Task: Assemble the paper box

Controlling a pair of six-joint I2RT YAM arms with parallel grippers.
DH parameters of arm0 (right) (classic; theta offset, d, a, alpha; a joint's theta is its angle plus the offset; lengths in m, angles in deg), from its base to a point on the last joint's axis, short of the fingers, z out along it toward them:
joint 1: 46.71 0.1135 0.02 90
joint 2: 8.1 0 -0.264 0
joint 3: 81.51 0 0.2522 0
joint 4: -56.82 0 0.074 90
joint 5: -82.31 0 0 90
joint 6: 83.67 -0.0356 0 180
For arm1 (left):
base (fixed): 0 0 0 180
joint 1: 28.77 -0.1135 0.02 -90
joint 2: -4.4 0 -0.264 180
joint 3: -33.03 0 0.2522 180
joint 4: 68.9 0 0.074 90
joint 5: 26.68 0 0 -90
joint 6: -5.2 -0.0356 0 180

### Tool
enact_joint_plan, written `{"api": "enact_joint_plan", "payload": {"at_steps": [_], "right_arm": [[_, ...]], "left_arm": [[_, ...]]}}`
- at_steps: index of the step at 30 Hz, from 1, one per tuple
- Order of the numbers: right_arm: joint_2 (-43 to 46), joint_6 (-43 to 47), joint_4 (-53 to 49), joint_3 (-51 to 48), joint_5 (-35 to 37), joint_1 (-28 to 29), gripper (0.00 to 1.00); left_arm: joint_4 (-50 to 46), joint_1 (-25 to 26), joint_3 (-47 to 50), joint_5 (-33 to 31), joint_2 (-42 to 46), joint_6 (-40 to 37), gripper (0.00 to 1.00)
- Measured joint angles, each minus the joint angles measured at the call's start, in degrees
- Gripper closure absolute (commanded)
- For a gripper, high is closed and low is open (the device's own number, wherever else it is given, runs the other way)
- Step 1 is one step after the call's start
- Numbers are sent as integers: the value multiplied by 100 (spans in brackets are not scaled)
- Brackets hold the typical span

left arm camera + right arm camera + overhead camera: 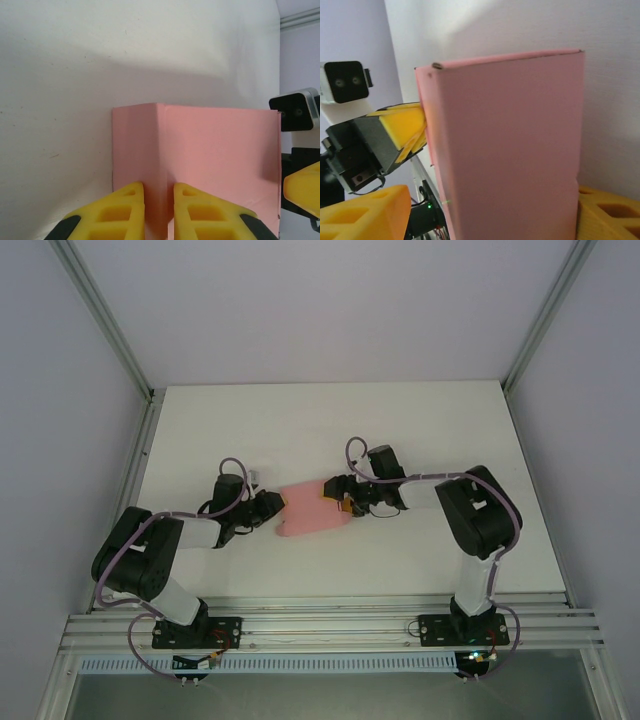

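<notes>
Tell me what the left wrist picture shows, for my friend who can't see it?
The left gripper pinches a raised fold of the pink paper box between its two yellow fingers. A white table is behind it, and the right gripper sits at the picture's right edge.

Plain pink paper box, yellow-fingered left pincer, white table.

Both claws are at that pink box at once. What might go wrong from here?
The left gripper pinches one folded edge of the paper box; thin card could crease or slip out there. The right gripper sits at the opposite end, so if the arms pull out of step the box may buckle or tear. The two grippers are also close together and might bump.
</notes>
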Motion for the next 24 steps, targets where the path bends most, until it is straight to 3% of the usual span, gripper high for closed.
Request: {"api": "enact_joint_plan", "payload": {"at_steps": [4, 6, 7, 9, 11, 13, 17, 19, 24], "right_arm": [[-9, -208, 356, 2, -258, 0, 43], [-9, -286, 494, 4, -330, 0, 47], [-9, -332, 535, 9, -354, 0, 49], [-7, -382, 555, 24, -354, 0, 50], [13, -387, 439, 66, -308, 0, 54], [114, -369, 103, 155, -129, 0, 54], [426, -396, -1036, 605, 361, 0, 58], [601, -535, -1541, 824, 535, -33, 63], [881, -1182, -2140, 975, 374, -225, 59]], "left_arm": [[37, -20, -2, 44, 0, 4, 82], [37, -20, -4, 39, 0, -7, 76], [31, -20, -15, 37, 0, -26, 67], [-76, -20, -70, 0, 20, -81, 61], [-299, -20, -164, -76, 114, -214, 44], [-643, -17, -330, -190, 369, -411, 23], [-1224, 76, -737, -492, 1224, -1158, 1], [-1495, 240, -992, -708, 1670, -1746, 0], [-2212, 1327, -1655, -1226, 2293, -3818, 0]]}}
